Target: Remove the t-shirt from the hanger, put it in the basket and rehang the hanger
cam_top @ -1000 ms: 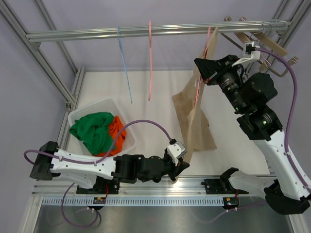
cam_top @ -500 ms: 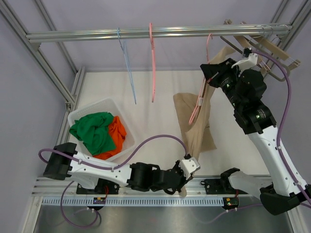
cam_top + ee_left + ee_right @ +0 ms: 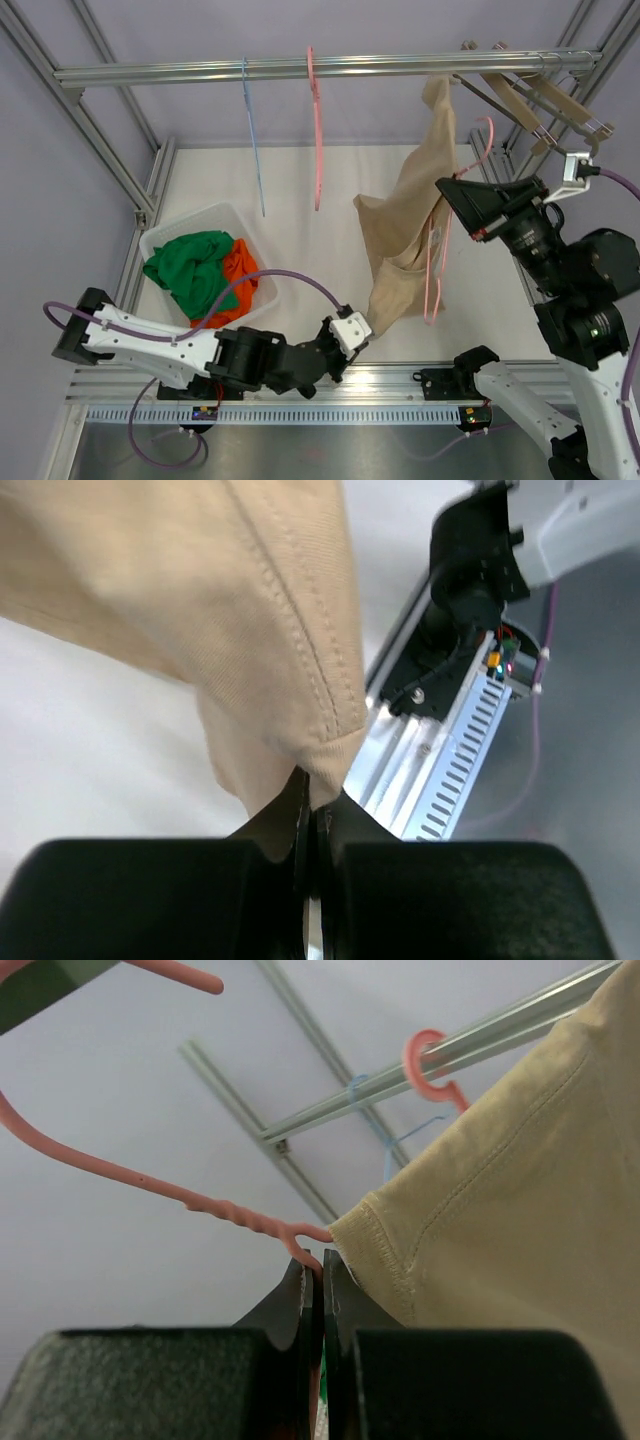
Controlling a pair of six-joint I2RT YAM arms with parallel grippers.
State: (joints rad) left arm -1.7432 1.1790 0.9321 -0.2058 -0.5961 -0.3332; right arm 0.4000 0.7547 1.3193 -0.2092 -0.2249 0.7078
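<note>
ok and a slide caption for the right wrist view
Right gripper shut on the hanger, the tan t-shirt hem right beside its fingertips, the rail behind.

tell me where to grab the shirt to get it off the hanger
Grip the shirt at its lowest hem corner, coming from below on the near side: it hangs free of the hanger, so pulling down should slide it off. The left gripper is shut there.
</note>
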